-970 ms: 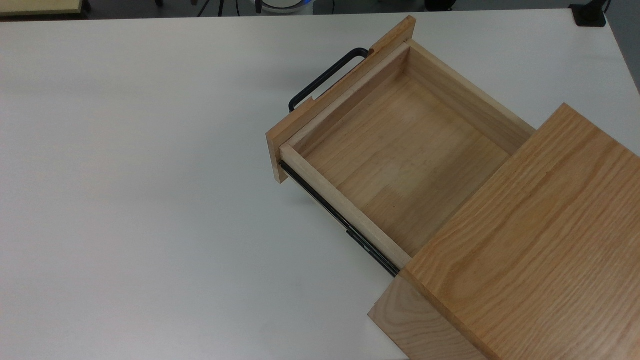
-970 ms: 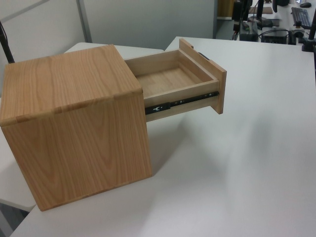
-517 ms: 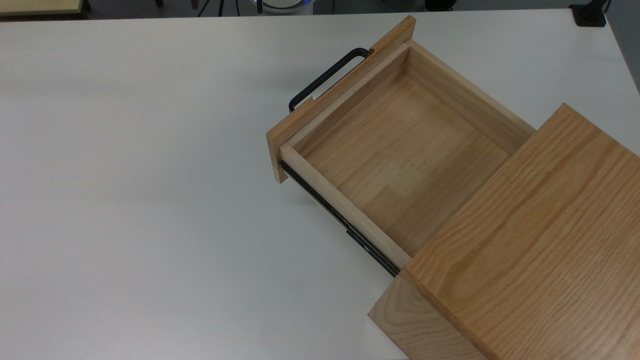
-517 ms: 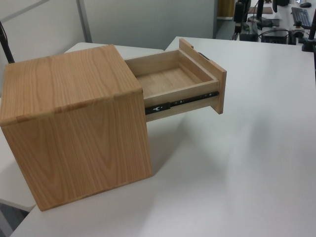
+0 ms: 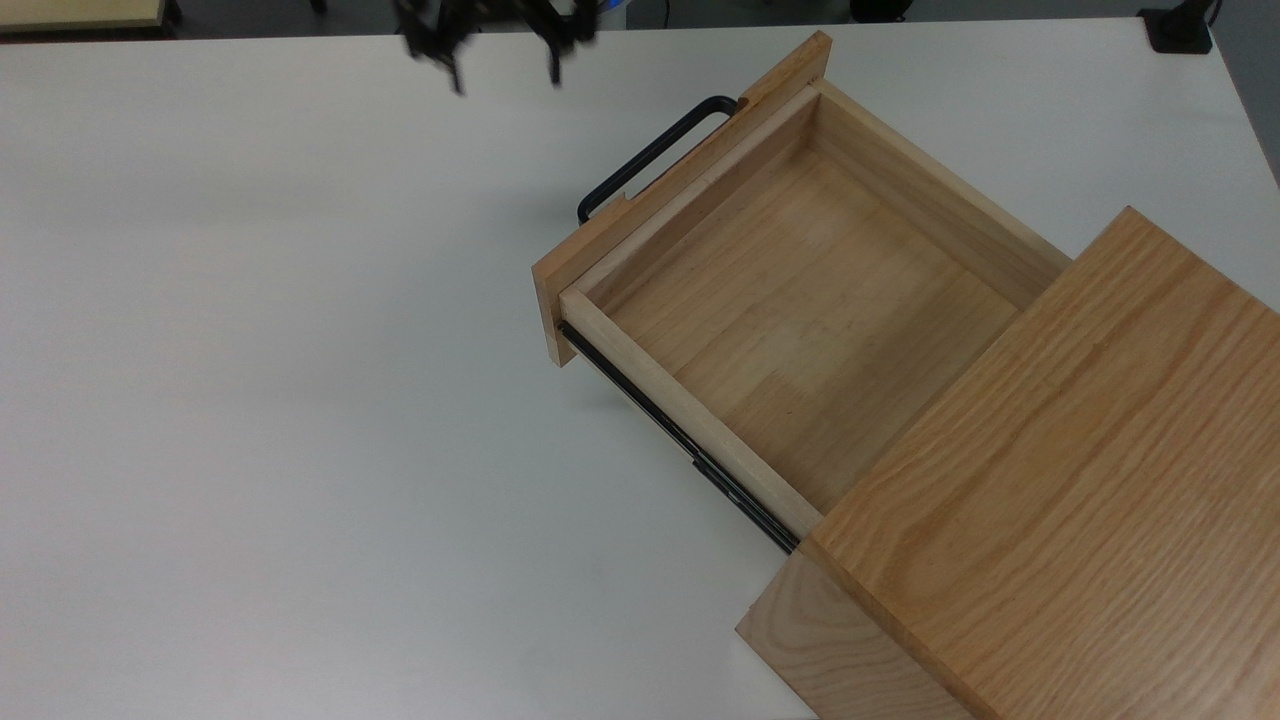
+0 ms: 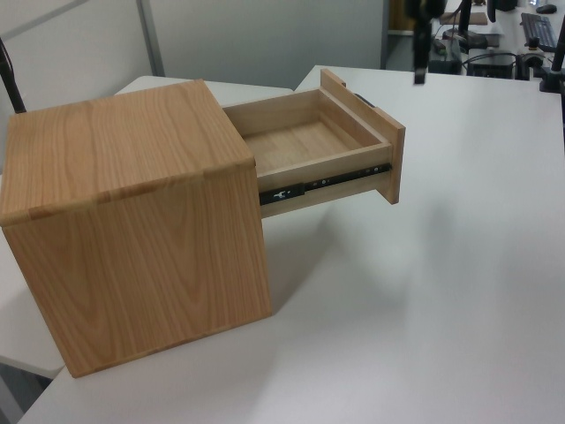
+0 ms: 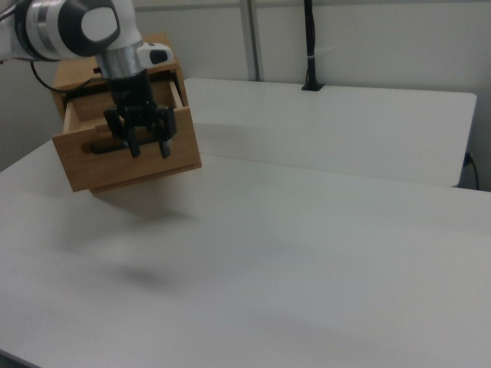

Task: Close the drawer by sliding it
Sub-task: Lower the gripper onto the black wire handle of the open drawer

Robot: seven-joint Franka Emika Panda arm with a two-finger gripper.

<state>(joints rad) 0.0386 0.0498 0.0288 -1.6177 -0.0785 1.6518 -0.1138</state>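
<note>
While the drawer [image 5: 800, 300] stands pulled far out of the oak cabinet [image 5: 1050, 480], nothing of the closing has been done, as far as these pictures allow a judgement. Going left to right across the top view, the table [image 5: 250, 400] lies bare along its left side; then comes the gripper [image 5: 505, 75], high at the far edge of the table, its two dark fingers spread apart and holding nothing. It hangs above the surface, well apart from the drawer and touching no part of it.

Next to the right is the black bar handle [image 5: 650, 155], fixed to the flat front panel [image 5: 680, 190], which faces toward the table's far left corner. Behind the panel the wooden tray is open to the camera and has nothing inside it. One black side rail [image 5: 680, 440] is exposed along the near side of the tray, running back into the cabinet, which sits at the table's near right corner in the top view.

In the right view the gripper [image 7: 146, 146] is seen against the front panel [image 7: 130, 157], fingers pointing down, though contact cannot be confirmed from there.

What seems left is the whole job: bringing the fingers to the panel or handle and pushing along the rails until the front meets the cabinet.
</note>
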